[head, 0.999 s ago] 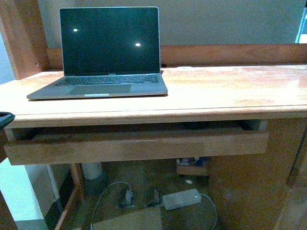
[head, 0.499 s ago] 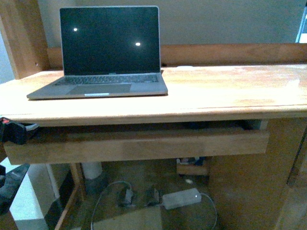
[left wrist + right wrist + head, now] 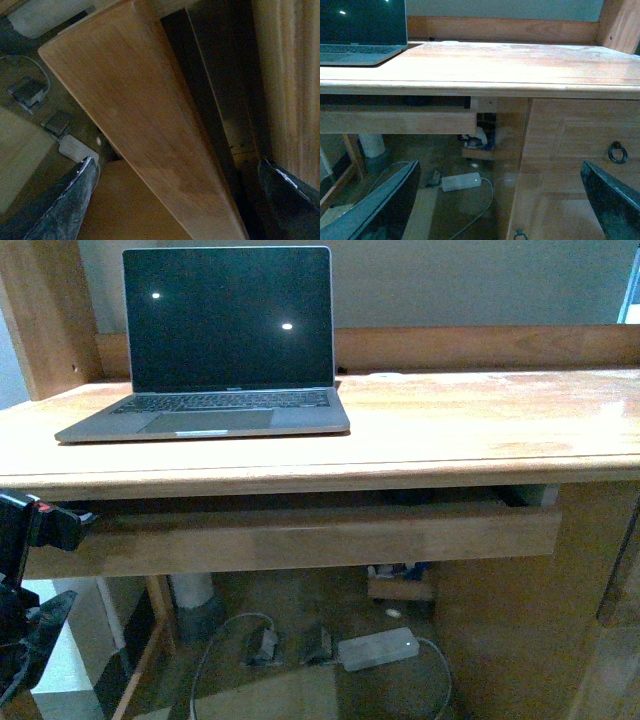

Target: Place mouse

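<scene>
I cannot make out the mouse in any view, so I cannot tell where it is. A laptop [image 3: 230,340] sits open on the left part of the desk [image 3: 450,420], toward the back, and its screen is dark. Under the desk top a long drawer [image 3: 300,540] is pulled out a little.

The left gripper [image 3: 55,565] is low at the left end of the drawer. Its fingers [image 3: 65,200] are wide apart and hold nothing. In the left wrist view the drawer's front board sits between them. I cannot tell if they touch the wood.

The right gripper [image 3: 500,167] is out in front of the desk's right side, well apart from it. Its fingers [image 3: 385,205] are wide apart too, with nothing in them.

A white brick [image 3: 378,650] with a cable lies on the floor under the desk.
</scene>
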Motion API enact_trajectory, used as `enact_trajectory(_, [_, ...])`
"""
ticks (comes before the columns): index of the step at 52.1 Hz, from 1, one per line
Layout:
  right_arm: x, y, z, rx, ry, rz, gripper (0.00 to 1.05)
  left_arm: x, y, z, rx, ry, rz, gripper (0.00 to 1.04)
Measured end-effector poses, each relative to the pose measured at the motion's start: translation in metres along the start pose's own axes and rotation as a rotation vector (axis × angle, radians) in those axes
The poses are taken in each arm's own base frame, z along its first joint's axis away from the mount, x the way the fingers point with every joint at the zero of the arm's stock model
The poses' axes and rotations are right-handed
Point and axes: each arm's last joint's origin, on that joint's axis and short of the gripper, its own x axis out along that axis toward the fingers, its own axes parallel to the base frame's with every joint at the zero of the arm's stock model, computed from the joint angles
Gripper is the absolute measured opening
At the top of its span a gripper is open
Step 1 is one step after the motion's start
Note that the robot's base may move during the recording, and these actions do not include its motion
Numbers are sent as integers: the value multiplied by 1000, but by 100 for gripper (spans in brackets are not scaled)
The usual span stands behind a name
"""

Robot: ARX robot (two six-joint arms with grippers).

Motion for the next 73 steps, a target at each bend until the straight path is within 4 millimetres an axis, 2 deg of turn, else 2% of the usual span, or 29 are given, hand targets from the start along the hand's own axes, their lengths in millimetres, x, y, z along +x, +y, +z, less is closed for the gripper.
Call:
enact_trajectory(11, [0,0,0,0,0,0,98,10,1,-3,-10,-2,-19,98])
enact_trajectory(24, [0,0,0,0,0,0,98,22,12,-17,-19,13,9,98])
enact_trajectory(30, [0,0,0,0,0,0,98,29,11,-21,-22,2,6,98])
enact_trajectory(41, [0,0,0,0,0,0,98,55,3,-20,-19,0,-21,98])
enact_trajectory(50, [0,0,0,0,0,0,98,59,6,-20,-1,7,-5,98])
enact_trajectory(56, [0,0,0,0,0,0,98,60,4,-18,6,2,-23,83])
enact_trajectory(59, [0,0,0,0,0,0,98,60,3,-17,3,-4,-35,72])
enact_trajectory(67, [0,0,0,0,0,0,98,54,5,-19,-130,-9,-46,60])
enact_trajectory(71, [0,0,0,0,0,0,98,37,5,-21,-163,3,-22,58])
enact_trajectory(73, [0,0,0,0,0,0,98,20,4,-22,-171,4,-4,58])
